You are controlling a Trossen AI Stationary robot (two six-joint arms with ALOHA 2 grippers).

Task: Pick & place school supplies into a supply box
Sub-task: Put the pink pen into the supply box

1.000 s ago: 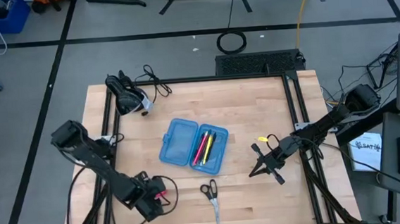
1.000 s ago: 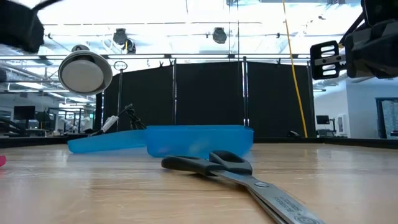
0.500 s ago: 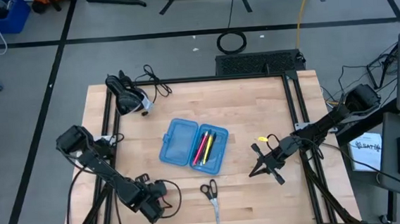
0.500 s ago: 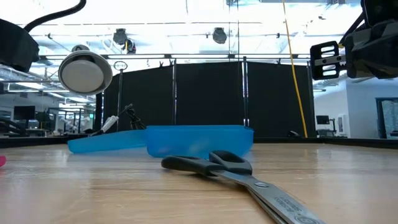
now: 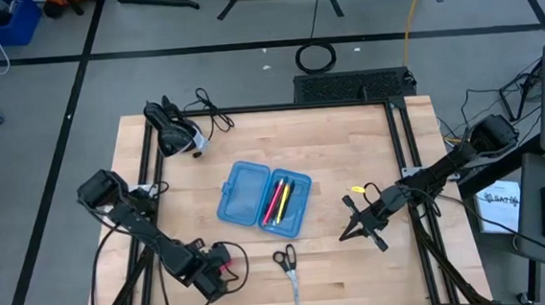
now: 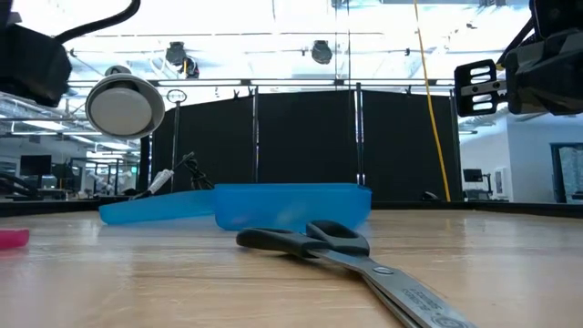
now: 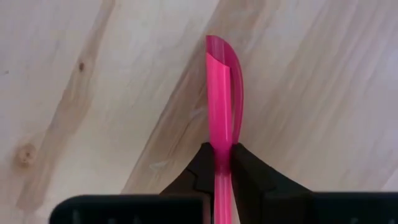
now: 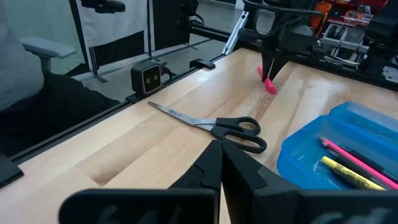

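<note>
The translucent blue plastic supply box (image 5: 263, 198) is lying open mid-worktop, pens (image 5: 280, 199) already sitting inside; black-handled scissors (image 5: 286, 265) are waiting nearby. Left wrist view: the left hand (image 7: 217, 163) is pinching a pink pen (image 7: 219, 99). Right wrist view: the right hand (image 8: 221, 151) is idling, fingers pressed together.

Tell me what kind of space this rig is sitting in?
Likely a robotics lab or workshop: a framed wooden table on a taped grey floor, black partition screens behind it, monitor-lined workstations in the open hall beyond, and an office chair alongside.
</note>
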